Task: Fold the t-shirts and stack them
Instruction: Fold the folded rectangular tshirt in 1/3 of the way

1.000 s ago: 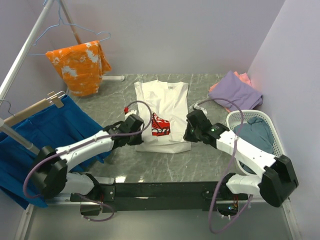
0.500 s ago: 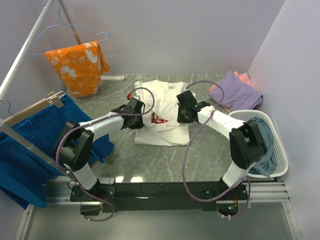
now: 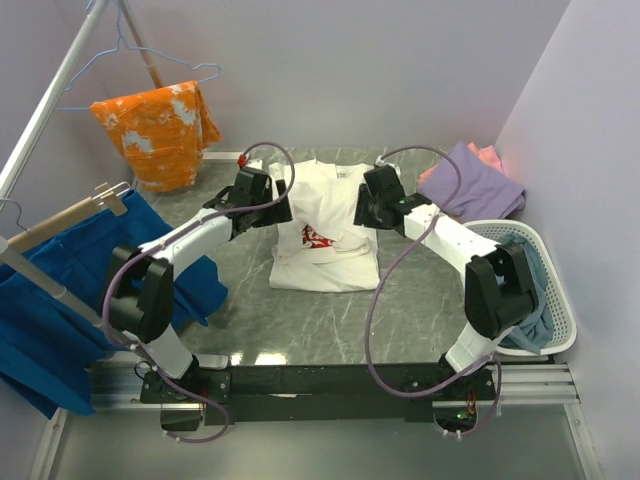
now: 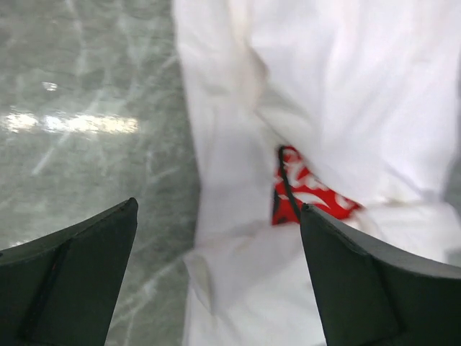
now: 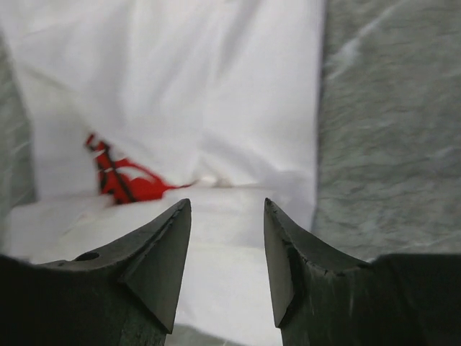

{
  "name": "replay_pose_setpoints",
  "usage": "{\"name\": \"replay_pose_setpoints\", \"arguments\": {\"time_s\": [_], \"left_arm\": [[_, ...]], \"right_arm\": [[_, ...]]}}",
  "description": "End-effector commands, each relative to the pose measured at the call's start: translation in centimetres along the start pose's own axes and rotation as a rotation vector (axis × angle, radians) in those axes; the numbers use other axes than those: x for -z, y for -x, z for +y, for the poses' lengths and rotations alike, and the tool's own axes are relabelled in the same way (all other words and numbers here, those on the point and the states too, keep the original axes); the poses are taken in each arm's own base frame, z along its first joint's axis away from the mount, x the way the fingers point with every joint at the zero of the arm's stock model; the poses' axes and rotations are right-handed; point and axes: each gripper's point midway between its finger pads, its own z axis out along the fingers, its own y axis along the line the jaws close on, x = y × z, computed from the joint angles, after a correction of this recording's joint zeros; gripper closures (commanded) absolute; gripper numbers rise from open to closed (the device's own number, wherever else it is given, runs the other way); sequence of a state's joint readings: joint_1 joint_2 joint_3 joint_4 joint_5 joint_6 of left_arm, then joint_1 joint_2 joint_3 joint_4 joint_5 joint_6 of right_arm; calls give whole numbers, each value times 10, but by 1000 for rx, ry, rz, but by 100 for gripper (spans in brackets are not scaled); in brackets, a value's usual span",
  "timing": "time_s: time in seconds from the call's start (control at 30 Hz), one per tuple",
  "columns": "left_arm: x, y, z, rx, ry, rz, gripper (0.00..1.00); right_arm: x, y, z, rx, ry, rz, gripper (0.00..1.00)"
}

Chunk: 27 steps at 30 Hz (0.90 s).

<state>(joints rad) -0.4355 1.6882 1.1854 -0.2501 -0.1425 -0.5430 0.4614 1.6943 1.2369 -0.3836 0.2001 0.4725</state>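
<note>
The white tee (image 3: 325,262) lies flat in the middle of the marble table (image 3: 300,330), collar end toward the back wall. Its red print (image 3: 318,237) only half shows because a layer of the cloth laps over it.

The left gripper (image 3: 268,202) sits at the shirt's upper left edge and the right gripper (image 3: 372,205) at its upper right edge, so they flank the collar end.

On the left wrist cam the fingers (image 4: 72,281) are spread really wide with nothing between them. One is over bare marble and the other over the shirt, and the tee's left edge runs down the frame between them.

On the right wrist cam the fingers (image 5: 155,267) are partway apart and also not gripping anything, with just white cloth below. The shirt's right edge runs down the frame to the right of the tips, with bare marble beyond it.

Room-wise:
- **Left:** there's a band of marble before the blue cloth (image 3: 90,270) hanging at the frame's left side. The orange garment (image 3: 160,125) hangs at upper left, well apart from the tee.
- **Near side:** a strip of marble lies between the hem and the black rail at the bottom.
- **Right:** this side is tighter. The purple tee (image 3: 478,185) sits at upper right with the salmon-pink tee (image 3: 488,154) poking out at its far side. The white basket (image 3: 565,300) hugs the right wall and holds the grey-blue tee (image 3: 520,262).
</note>
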Motion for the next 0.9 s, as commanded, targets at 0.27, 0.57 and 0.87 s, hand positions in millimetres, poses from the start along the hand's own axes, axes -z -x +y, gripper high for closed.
{"name": "replay_pose_setpoints", "arguments": {"time_s": [0.27, 0.57, 0.87], "left_arm": [[63, -77, -42, -7, -373, 239, 1], [61, -84, -65, -5, -469, 295, 1], [32, -88, -68, -5, -439, 321, 1]], "right_arm": [[34, -70, 62, 12, 327, 204, 48], [27, -95, 50, -12, 271, 263, 48], [8, -96, 43, -12, 209, 247, 48]]}}
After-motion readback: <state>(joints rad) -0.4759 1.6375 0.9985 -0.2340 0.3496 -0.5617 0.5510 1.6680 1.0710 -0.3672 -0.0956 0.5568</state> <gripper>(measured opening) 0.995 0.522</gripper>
